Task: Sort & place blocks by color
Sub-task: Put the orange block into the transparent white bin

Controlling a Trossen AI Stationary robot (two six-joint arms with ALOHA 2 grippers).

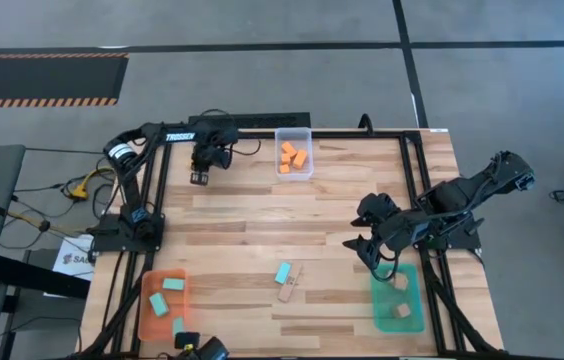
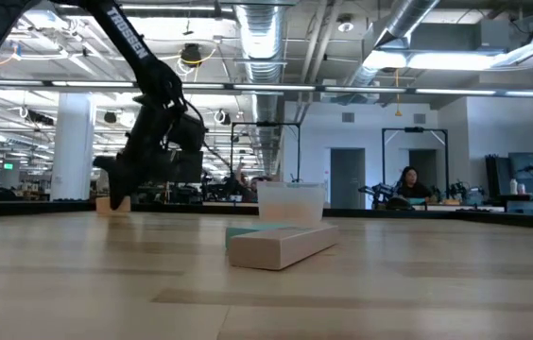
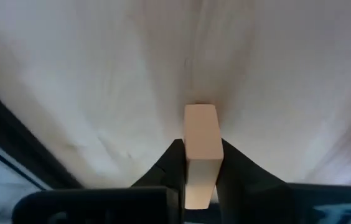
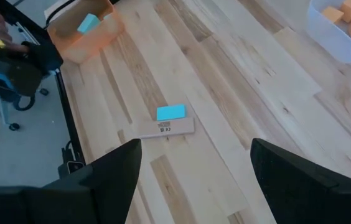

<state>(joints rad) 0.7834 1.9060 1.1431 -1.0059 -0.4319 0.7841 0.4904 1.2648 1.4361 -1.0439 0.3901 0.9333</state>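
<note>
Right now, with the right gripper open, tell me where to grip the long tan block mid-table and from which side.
Come straight down from above with the right gripper. The long tan block lies flat, so only its narrow width likely fits between the fingers. Close on its two long sides at the end away from the teal block, which crowds one long side.

Teal block (image 1: pixel 282 272) touches tan block (image 1: pixel 290 289) mid-table; several orange blocks (image 1: pixel 292 156) binned.

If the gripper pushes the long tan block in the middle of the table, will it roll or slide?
The tan block is flat-sided and lies low on the table, so it would probably slide. It looks rigid. A teal block sits right beside it and may get shoved along.
</note>
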